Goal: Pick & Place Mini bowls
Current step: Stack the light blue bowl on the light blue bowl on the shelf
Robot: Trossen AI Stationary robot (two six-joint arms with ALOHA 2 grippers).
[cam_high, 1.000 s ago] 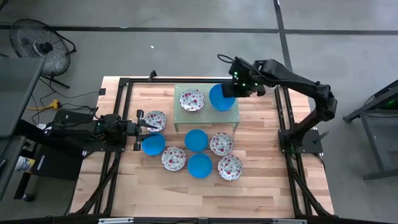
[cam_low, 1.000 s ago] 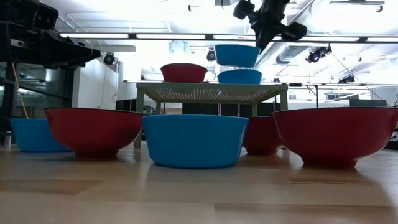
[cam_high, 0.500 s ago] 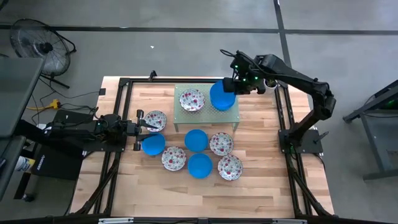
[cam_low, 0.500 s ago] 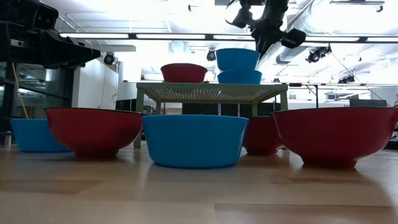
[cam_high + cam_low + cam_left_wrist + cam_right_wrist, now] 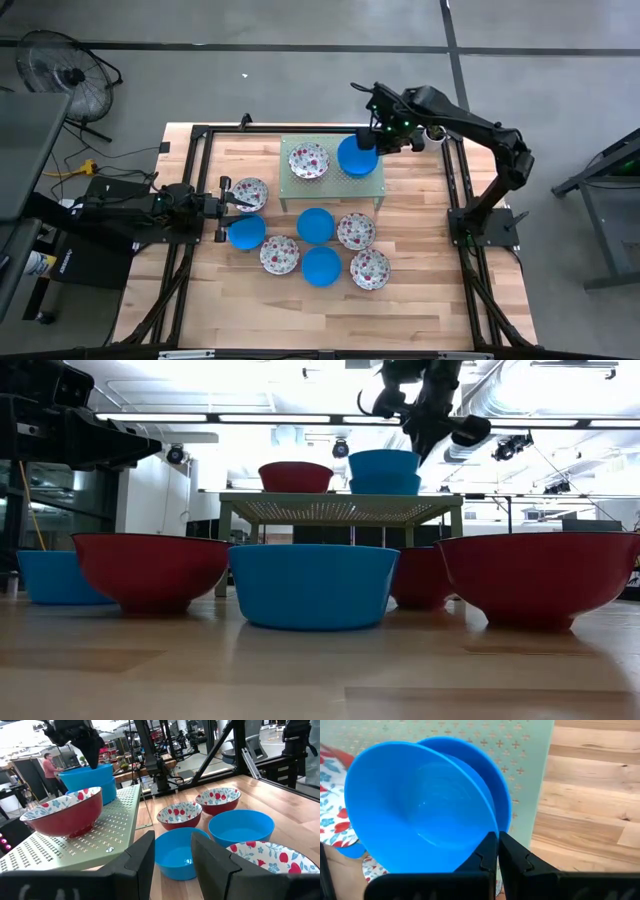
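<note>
My right tool [image 5: 372,143] is over the pale green perforated stand [image 5: 331,183], fingers pinched tight on the rim of a plain bright blue round bowl [image 5: 420,815], gripping at the bowl's three o'clock edge in the high view. That bowl sits tilted inside a second blue bowl [image 5: 384,484] on the stand, with a red-and-white floral bowl [image 5: 308,160] at its nine o'clock. My left tool [image 5: 240,201] waits at the nine o'clock side of the wooden surface [image 5: 420,270], fingers partly apart, holding nothing, beside another floral bowl [image 5: 249,193]. Six more blue and floral bowls cluster at the stand's six o'clock.
</note>
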